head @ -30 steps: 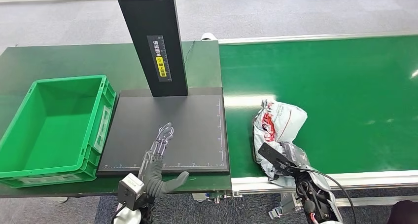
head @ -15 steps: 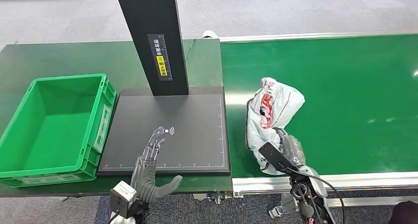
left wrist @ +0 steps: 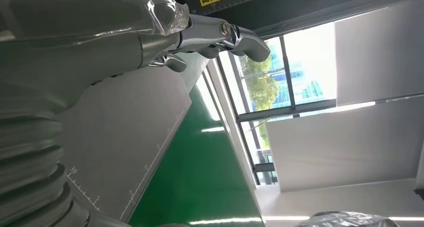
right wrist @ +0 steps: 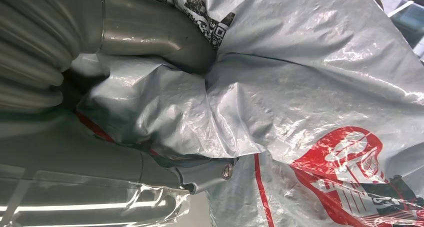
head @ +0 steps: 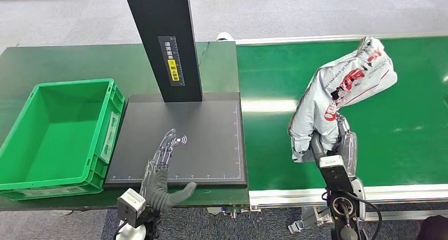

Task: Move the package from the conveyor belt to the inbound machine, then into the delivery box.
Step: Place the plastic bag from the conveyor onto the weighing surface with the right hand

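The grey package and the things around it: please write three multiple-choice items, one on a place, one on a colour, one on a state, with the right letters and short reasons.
1. Where is the grey package?
A. inside the crate
B. held up over the conveyor belt
C. flat on the scanner plate

2. What colour is the crate?
A. green
B. blue
C. red

3. How is the left hand?
A. gripping the package
B. curled into a fist
C. fingers apart, holding nothing

Answers:
1 B, the right hand grips its lower end and it stands above the belt.
2 A, walls and floor are green.
3 C, it lies spread at the near edge of the black scanner plate.
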Robot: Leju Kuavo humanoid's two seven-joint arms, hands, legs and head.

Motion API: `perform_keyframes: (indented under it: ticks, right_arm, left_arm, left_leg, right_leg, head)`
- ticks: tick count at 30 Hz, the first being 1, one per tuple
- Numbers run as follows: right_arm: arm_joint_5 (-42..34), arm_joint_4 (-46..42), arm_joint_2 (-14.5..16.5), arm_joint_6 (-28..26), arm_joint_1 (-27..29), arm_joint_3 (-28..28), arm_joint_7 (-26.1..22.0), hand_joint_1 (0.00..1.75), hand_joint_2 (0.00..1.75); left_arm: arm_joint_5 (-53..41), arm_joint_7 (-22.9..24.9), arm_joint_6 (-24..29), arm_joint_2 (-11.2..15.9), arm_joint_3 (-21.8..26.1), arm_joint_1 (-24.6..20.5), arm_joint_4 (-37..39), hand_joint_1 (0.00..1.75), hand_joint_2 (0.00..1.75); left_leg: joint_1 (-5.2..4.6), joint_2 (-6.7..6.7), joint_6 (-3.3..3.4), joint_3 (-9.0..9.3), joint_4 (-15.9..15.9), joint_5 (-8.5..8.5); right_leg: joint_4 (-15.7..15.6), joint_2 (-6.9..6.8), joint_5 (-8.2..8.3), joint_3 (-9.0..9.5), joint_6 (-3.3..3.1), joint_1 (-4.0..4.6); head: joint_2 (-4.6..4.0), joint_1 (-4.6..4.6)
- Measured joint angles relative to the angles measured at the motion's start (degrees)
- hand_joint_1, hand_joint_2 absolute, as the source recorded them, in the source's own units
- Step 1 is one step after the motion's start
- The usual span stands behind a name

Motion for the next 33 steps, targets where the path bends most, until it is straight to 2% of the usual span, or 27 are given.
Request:
perform_keyframes:
  ticks: [3,6,11,16,20,25,28,33]
  right_arm:
    - [0.93,-1.07,0.04,0.3,0.19,0.15,0.01,1.75,1.75]
    - [6.57,-1.28,-0.42,1.5,0.14,1.85,0.64,1.75,1.75]
    - [20.21,-0.24,-2.67,2.73,-1.51,9.72,4.02,1.75,1.75]
    - [26.94,5.6,-5.68,4.21,-7.22,18.71,7.06,1.75,1.75]
    - [28.78,13.45,-7.37,5.58,-13.8,26.5,7.27,1.75,1.75]
    - [28.95,24.11,-7.69,7.52,-22.29,36.24,7.1,1.75,1.75]
    - [28.91,28.34,-7.69,7.7,-25.0,39.61,6.98,1.75,1.75]
    - [28.65,32.09,-7.69,7.62,-26.9,42.13,6.82,1.75,1.75]
  left_arm:
    - [0.02,-0.01,-0.06,-0.06,-0.04,-0.16,0.2,0.0,1.75]
    - [0.02,-0.18,-0.52,-0.05,-0.23,-0.44,0.44,0.0,1.75]
    - [0.02,-1.3,-1.77,0.11,-1.26,-1.57,1.69,0.0,1.75]
    - [0.25,-2.22,-1.96,0.45,-2.5,-2.66,3.6,0.0,1.75]
    - [0.94,-2.32,-1.77,0.8,-3.35,-3.33,4.92,0.0,1.75]
    - [1.78,-2.4,-1.04,1.02,-4.37,-4.57,6.93,0.0,1.75]
    - [1.92,-2.42,-0.9,1.04,-4.63,-4.96,7.79,0.0,1.75]
    - [2.1,-2.43,-0.85,1.1,-4.78,-5.18,8.62,0.0,1.75]
  left_leg:
    - [0.0,0.0,0.0,-0.01,0.0,0.0]
    - [0.0,0.01,0.0,-0.04,0.0,0.0]
    - [0.0,0.0,0.0,-0.07,0.0,0.01]
    - [0.0,-0.02,0.02,-0.05,0.0,0.04]
    - [-0.01,0.0,0.02,-0.05,0.01,0.05]
    - [0.01,-0.04,0.0,-0.06,0.01,0.07]
    - [0.0,-0.05,0.0,-0.08,0.01,0.07]
    - [-0.01,-0.04,0.01,-0.11,0.01,0.06]
  right_leg:
    - [0.0,0.0,0.0,0.0,0.0,0.0]
    - [0.0,0.0,0.0,-0.01,0.0,0.0]
    - [0.0,0.0,0.0,-0.03,0.0,0.0]
    - [0.01,-0.01,0.02,0.0,0.01,0.0]
    - [0.01,0.0,0.04,-0.02,0.01,0.0]
    - [0.02,-0.01,0.04,-0.04,0.01,0.01]
    - [0.02,-0.02,0.03,-0.04,0.01,0.01]
    - [0.01,-0.02,0.03,-0.06,0.01,0.0]
  head:
    - [0.0,0.0]
    - [0.0,0.0]
    - [0.0,-0.01]
    - [0.0,0.01]
    - [0.0,0.0]
    - [0.0,-0.01]
    - [0.0,0.0]
    - [0.0,0.0]
